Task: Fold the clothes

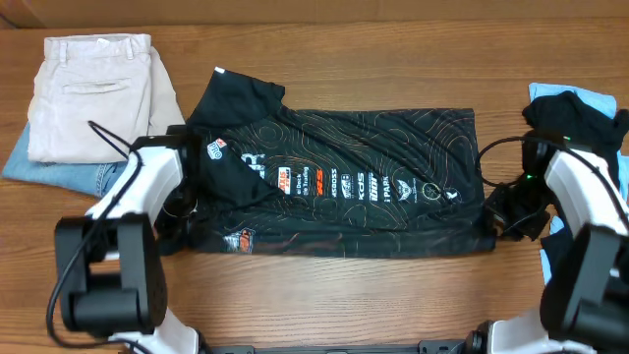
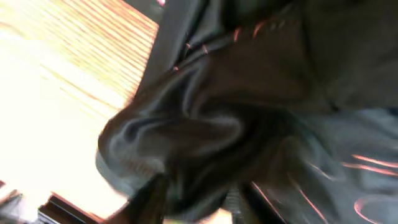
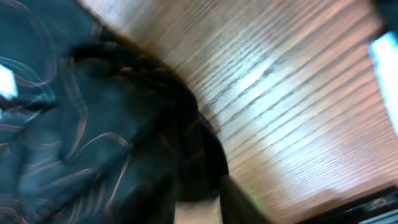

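Note:
The black sports shirt (image 1: 344,182) with orange contour lines and sponsor logos lies spread across the middle of the table, partly folded lengthwise. My left gripper (image 1: 182,211) is at its left end and is opening to let go of a bunched fold of the shirt (image 2: 205,143). My right gripper (image 1: 503,214) is at the shirt's right edge and is opening to let go of the hem (image 3: 186,149). Both wrist views are blurred.
Beige trousers (image 1: 93,93) lie on blue denim jeans (image 1: 59,167) at the back left. A pile of dark and light blue clothes (image 1: 580,113) sits at the right edge. Bare wooden table (image 1: 344,295) lies in front of the shirt.

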Motion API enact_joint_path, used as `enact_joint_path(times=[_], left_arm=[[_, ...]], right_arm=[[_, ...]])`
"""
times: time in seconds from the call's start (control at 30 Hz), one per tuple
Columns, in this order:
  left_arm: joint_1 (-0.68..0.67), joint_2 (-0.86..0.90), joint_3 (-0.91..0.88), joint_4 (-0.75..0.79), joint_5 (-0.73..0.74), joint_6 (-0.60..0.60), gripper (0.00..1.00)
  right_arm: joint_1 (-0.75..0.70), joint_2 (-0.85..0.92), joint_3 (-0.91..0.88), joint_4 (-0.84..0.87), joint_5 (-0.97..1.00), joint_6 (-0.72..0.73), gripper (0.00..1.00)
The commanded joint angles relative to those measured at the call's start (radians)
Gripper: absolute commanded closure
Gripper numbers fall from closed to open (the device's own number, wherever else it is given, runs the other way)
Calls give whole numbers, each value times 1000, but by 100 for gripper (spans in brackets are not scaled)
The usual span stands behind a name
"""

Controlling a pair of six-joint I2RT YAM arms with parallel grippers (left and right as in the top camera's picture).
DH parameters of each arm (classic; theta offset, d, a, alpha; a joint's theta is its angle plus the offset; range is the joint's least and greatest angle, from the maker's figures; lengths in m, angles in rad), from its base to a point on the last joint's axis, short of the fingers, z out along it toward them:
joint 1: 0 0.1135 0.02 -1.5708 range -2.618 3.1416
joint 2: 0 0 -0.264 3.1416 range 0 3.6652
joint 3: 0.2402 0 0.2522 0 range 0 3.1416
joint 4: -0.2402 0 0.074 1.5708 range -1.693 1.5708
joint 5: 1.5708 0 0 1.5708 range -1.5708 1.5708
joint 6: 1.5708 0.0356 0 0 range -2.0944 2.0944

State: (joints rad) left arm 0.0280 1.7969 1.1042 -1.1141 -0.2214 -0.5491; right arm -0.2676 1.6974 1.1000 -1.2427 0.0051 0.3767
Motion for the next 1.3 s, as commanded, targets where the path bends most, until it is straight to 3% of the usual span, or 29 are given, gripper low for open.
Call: enact_joint_path(times=[0.0,0.07,0.27,0.43,1.27], left_arm=[[6,-111,29,1,-14,3,46],[6,-135,32,1,-14,4,40],[6,-161,32,19,2,4,36],[2,-161,32,45,61,3,36],[2,-161,32,53,81,4,34]], right_arm=[[-3,-70,1,3,31,13,68],[-3,-78,1,3,31,13,64],[-3,-78,2,64,30,8,57],[-3,-77,0,134,-45,-66,59],[-1,-58,-191,322,-117,-66,63]])
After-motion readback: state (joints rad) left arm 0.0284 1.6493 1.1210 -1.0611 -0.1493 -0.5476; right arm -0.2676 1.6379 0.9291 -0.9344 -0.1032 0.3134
